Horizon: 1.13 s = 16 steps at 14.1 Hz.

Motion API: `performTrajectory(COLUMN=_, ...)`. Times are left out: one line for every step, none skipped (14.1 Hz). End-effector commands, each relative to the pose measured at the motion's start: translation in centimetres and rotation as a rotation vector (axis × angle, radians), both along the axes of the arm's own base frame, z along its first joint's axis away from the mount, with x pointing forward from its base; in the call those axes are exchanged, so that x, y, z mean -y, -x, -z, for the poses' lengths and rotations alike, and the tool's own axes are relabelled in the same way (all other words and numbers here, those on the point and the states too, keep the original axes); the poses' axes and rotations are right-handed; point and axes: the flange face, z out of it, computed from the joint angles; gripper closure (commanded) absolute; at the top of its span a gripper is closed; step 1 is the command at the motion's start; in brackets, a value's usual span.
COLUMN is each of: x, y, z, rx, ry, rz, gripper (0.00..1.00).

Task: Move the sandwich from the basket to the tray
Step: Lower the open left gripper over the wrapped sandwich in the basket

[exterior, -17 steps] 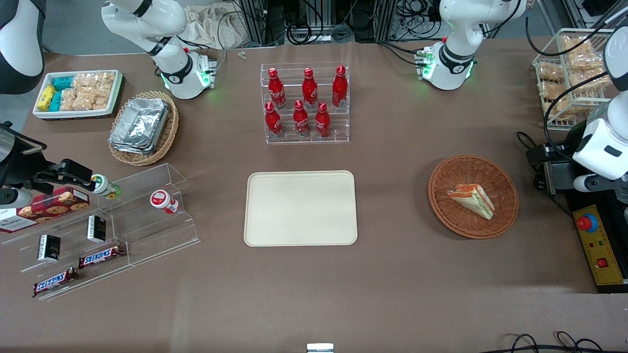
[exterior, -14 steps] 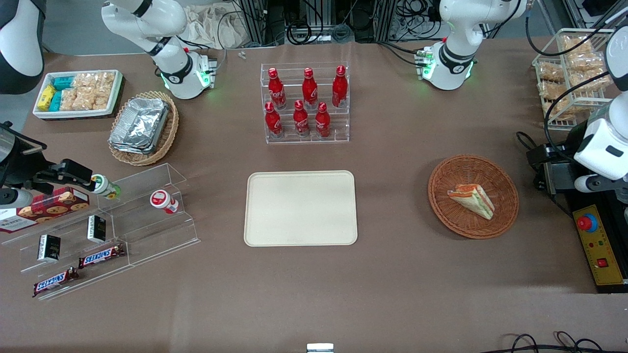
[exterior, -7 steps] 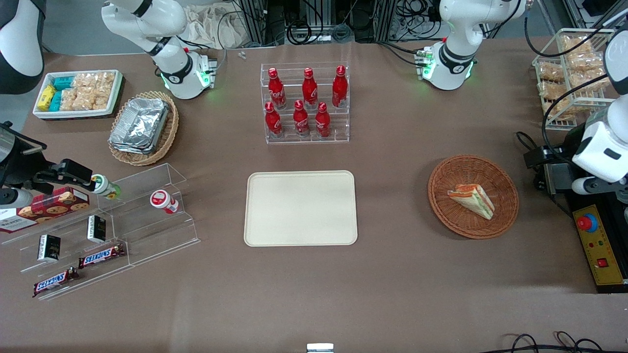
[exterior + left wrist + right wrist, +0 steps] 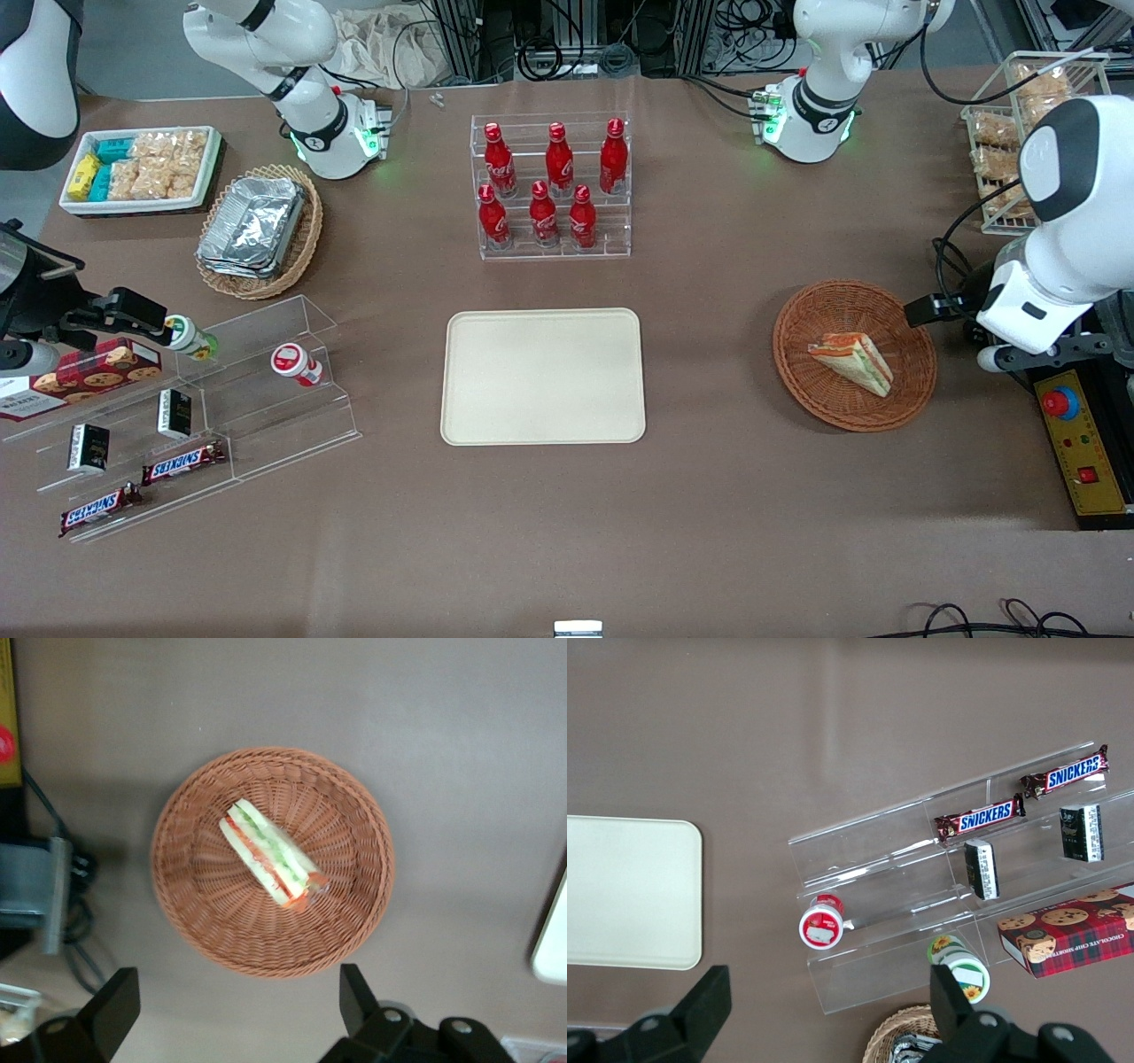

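The sandwich [image 4: 852, 359], a pale triangular wedge with orange-red and green filling, lies in the round reddish-brown basket [image 4: 815, 306]. In the left wrist view the sandwich [image 4: 270, 853] lies at the middle of the basket [image 4: 186, 904]. My left gripper [image 4: 939, 310] hovers above the basket's rim on the working arm's end, apart from the sandwich. Its fingers [image 4: 115, 1010] are spread wide, and the gripper [image 4: 235, 1005] is open and empty. The cream-beige tray [image 4: 542, 376] lies bare at the table's middle; its edge shows in the wrist view [image 4: 554, 943].
A clear rack of red bottles [image 4: 551, 186] stands farther from the camera than the tray. A yellow control box with a red button [image 4: 1076, 439] sits beside the basket. A wire rack of snack bags [image 4: 1005, 133] stands near the working arm. An acrylic shelf with snack bars [image 4: 177, 416] lies toward the parked arm's end.
My left arm has swung in from the table's end toward the basket. The gripper now hangs over the basket's rim. The sandwich, basket and tray have not moved.
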Motion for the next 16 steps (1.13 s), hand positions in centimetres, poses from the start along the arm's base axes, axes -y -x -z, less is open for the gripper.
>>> performTrajectory(x=0.6, y=3.1, z=2.7, rx=0.067, ry=0.010, rz=-0.169, gripper=0.00)
performTrajectory(x=0.8, y=3.5, z=4.2, rx=0.076, ry=0.010, rz=-0.186, gripper=0.00)
performTrajectory(x=0.8, y=3.7, z=5.5, rx=0.082, ry=0.014, rz=-0.209, gripper=0.00)
performTrajectory(x=1.0, y=3.9, z=6.9, rx=0.089, ry=0.013, rz=-0.245, gripper=0.00)
performTrajectory(x=1.0, y=4.2, z=8.2, rx=0.100, ry=0.011, rz=-0.319, gripper=0.00)
performTrajectory(x=1.1, y=4.1, z=9.6, rx=0.113, ry=0.013, rz=-0.366, gripper=0.00)
performTrajectory(x=1.5, y=3.7, z=11.4, rx=0.101, ry=0.015, rz=-0.398, gripper=0.00)
performTrajectory(x=1.7, y=3.3, z=13.0, rx=0.083, ry=0.017, rz=-0.473, gripper=0.00)
performTrajectory(x=1.7, y=2.9, z=14.0, rx=0.098, ry=0.026, rz=-0.552, gripper=0.00)
performTrajectory(x=1.7, y=2.6, z=15.0, rx=0.101, ry=0.040, rz=-0.630, gripper=0.00)
performTrajectory(x=1.8, y=2.6, z=16.0, rx=0.091, ry=0.039, rz=-0.660, gripper=0.00)
performTrajectory(x=1.8, y=2.5, z=16.5, rx=0.091, ry=0.040, rz=-0.672, gripper=0.00)
performTrajectory(x=1.7, y=2.6, z=16.7, rx=0.094, ry=0.041, rz=-0.682, gripper=0.00)
performTrajectory(x=1.7, y=2.7, z=17.3, rx=0.094, ry=0.040, rz=-0.689, gripper=0.00)
performTrajectory(x=1.5, y=2.8, z=17.8, rx=0.104, ry=0.043, rz=-0.695, gripper=0.00)
performTrajectory(x=1.5, y=3.3, z=18.6, rx=0.112, ry=0.044, rz=-0.696, gripper=0.00)
